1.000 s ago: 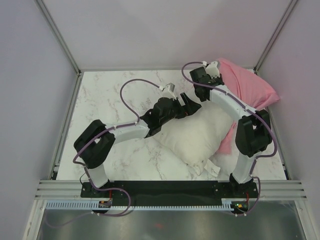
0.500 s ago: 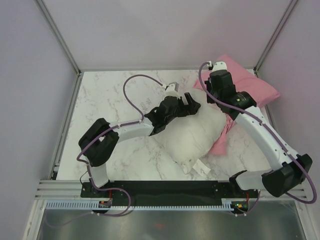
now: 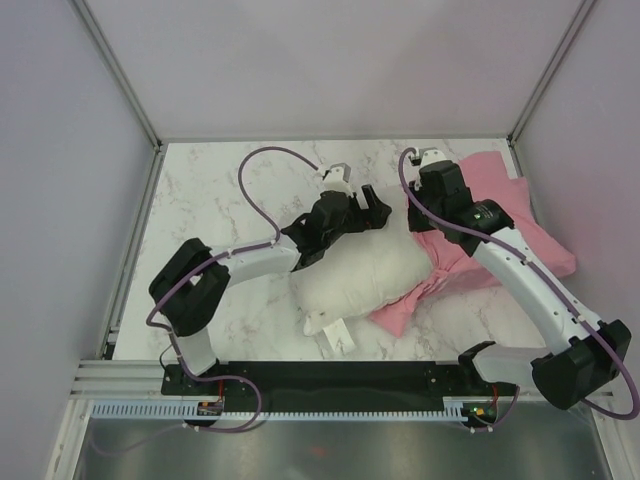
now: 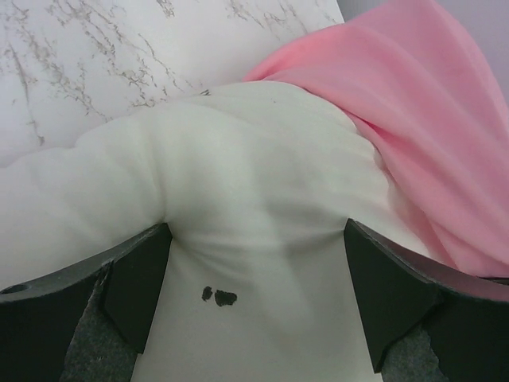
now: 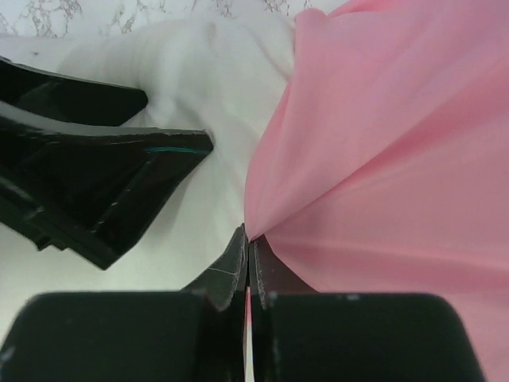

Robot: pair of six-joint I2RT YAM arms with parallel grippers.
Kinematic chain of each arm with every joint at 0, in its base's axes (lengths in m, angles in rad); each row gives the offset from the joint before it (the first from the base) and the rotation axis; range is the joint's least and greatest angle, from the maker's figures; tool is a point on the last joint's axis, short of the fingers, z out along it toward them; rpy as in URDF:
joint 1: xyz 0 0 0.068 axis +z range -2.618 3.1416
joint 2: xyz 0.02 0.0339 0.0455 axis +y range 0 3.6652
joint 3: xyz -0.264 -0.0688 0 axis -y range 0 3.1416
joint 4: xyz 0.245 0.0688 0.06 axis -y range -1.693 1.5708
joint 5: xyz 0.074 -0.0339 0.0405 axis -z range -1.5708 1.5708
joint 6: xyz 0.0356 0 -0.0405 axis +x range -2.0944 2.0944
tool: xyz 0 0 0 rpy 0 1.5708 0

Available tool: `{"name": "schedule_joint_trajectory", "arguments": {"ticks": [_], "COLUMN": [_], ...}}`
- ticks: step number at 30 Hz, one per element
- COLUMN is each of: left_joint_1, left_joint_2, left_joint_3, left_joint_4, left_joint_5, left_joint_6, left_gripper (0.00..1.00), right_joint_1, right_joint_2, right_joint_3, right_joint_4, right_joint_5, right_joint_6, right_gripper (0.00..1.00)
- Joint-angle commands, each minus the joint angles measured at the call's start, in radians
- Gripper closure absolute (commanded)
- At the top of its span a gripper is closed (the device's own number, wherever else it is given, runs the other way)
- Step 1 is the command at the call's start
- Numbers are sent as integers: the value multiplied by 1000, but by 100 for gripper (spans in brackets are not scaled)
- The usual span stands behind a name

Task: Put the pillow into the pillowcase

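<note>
Pillow (image 3: 355, 280) lies mid-surface (image 3: 220, 200) in the overhead view, its right end against the pink pillowcase (image 3: 505, 215) and its tagged end bare. The left arm stretches forward and right, and the right arm bends in from the right. At the left wrist, the left gripper (image 4: 258, 267) stands wide astride the pillow's end. It would do best to press that end deeper while the fabric is drawn over it. At the right wrist, the right gripper (image 5: 247, 243) is pinched tight on the pillowcase's edge.

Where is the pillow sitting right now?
Top view: pillow lies mid-table, its right end against the pink pillowcase, the open left hand pressing its far edge.
</note>
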Motion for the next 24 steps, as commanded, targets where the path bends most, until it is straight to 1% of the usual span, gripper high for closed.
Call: {"name": "schedule_joint_trajectory", "arguments": {"ticks": [1,2,3,4,6,8,9,11,12,14,15,19,20,24], "left_joint_1": [8,8,8,6,6,5,5,5,5,3,3,3,3,3], "left_joint_2": [-84,-99,-118,-135,-178,-205,-212,-224,-238,-253,-270,-310,-317,-346], "left_joint_3": [-80,-97,-113,-143,-170,-196,-202,-217,-223,-242,-251,-295,-305,-332], "left_joint_4": [-7,8,16,24,36,39,39,41,42,42,44,59,62,65], "left_joint_5": [-71,-77,-82,-85,-88,-88,-87,-85,-87,-94,-97,-120,-125,-137], "left_joint_6": [71,77,82,91,102,106,109,116,120,125,131,145,146,162], "left_gripper": [2,2,2,2,2,2,2,2,2,2,2,2,2,2], "right_joint_1": [23,25,25,25,26,32,37,60,70,110,127,185,193,207], "right_joint_2": [-31,-34,-42,-43,-39,-24,-17,-8,6,36,52,145,183,289], "right_joint_3": [-39,-50,-55,-56,-50,-26,-15,19,32,80,97,170,177,213], "right_joint_4": [27,15,4,-19,-39,-70,-82,-91,-97,-120,-131,-188,-191,-237], "right_joint_5": [-16,25,69,140,198,235,243,290,318,369,434,550,562,689], "right_joint_6": [70,71,70,65,54,47,45,45,42,31,24,2,-2,7], "right_gripper": [97,94,85,78,65,60,52,45,43,41,40,40,40,40]}}
